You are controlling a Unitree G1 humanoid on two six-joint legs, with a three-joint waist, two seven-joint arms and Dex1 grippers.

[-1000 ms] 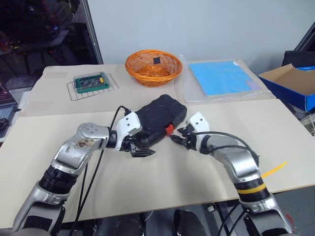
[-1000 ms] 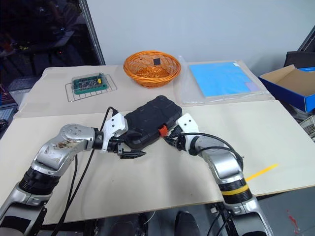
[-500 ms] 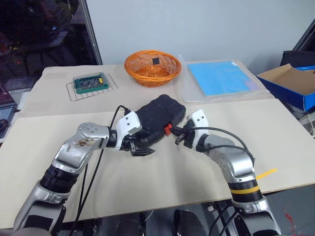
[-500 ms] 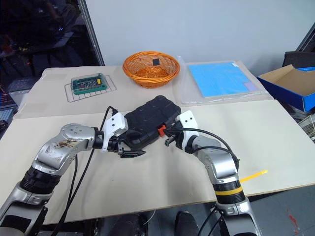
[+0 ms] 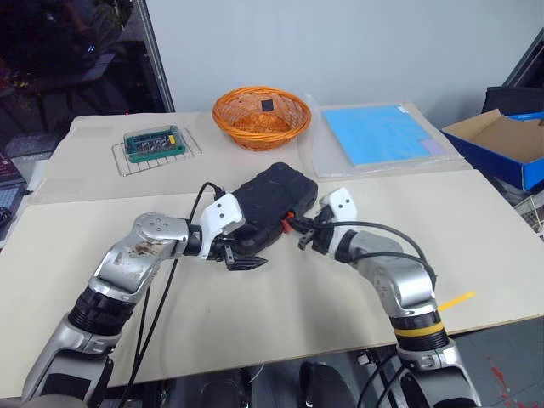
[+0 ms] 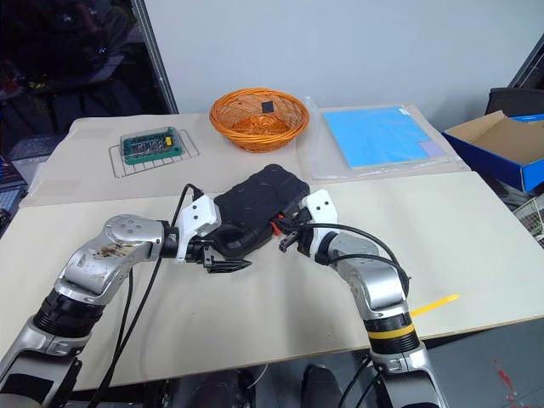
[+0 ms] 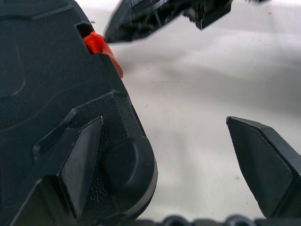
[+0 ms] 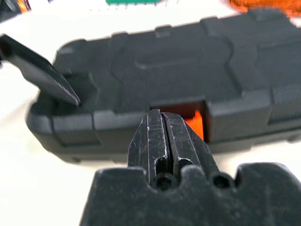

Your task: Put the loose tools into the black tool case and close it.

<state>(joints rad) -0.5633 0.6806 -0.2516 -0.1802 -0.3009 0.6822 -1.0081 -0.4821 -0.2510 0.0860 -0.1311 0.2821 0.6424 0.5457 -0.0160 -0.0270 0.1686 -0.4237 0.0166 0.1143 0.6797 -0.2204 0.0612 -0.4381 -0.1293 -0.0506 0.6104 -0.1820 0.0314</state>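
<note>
A: What do I have in front of me, starting with the biggest thing?

B: The counter [image 5: 255, 314], covered in beige board; I see it running wide under both arms; at its far side lies a blue sheet [image 5: 381, 133] in clear film, and off the right edge sits a blue-lined cardboard box [image 5: 501, 146].

A: And the black tool case [image 5: 270, 206]?

B: It lies shut near the middle of the counter, set at a slant, between my two arms; its orange latch [image 5: 291, 223] faces the right arm.

A: What sits behind it?

B: An orange wicker basket [image 5: 260, 115] straight beyond the case; to the left of that, a green box of bits [image 5: 154, 142] on a wire rack [image 5: 158, 155]; both well apart from the case.

A: The left tool [image 5: 240, 257]?

B: Spread wide; in the left wrist view one finger [image 7: 80, 167] rests against the case's near corner while the other stands clear over bare counter; it grips nothing.

A: The right tool [image 8: 164, 141]?

B: Fully closed, fingers pressed together with nothing between them; its tip sits right at the orange latch, though I cannot tell whether it touches.

A: Anything smaller?

B: A yellow strip [image 5: 457, 299] near the counter's front right edge.
</note>
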